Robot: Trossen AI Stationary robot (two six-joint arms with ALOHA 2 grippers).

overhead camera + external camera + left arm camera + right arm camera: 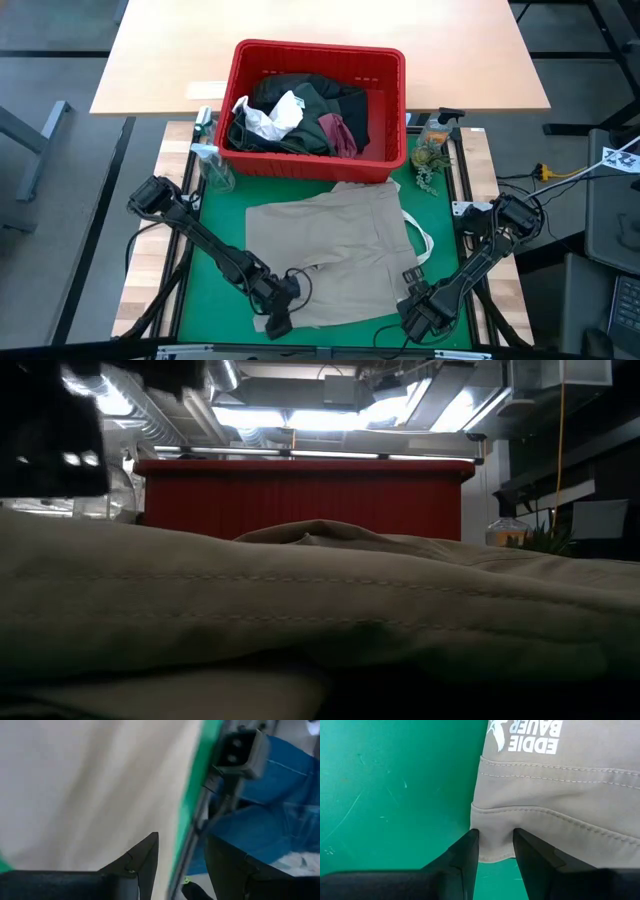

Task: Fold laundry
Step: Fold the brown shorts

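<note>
A tan garment (330, 250) lies spread on the green mat (225, 225), and it fills the low view (320, 610). My left gripper (283, 305) is open at its near left corner; in the left wrist view (182, 865) its fingers hang over the mat's edge beside the tan cloth (90, 785). My right gripper (415, 300) is open at the near right corner. There its fingers (495, 850) stand over a stitched hem corner (492, 832) below a white printed label (530, 737). More laundry (310, 115), dark, maroon and white, lies piled in the red basket (320, 165). My right gripper comes from above, with its two fingertips (470, 845) on either side of the hem corner (492, 840), which lies flat on the mat. Whether they touch the cloth, I cannot tell. My left gripper has one fingertip (145, 852) over the tan cloth; touch cannot be told.
The red basket (300, 495) stands at the mat's far edge. A clear spray bottle (213, 170) stands left of it, a small plant and a bottle (432, 150) to its right. A white strap loop (422, 240) lies beside the garment's right edge. Bare green mat shows on the left.
</note>
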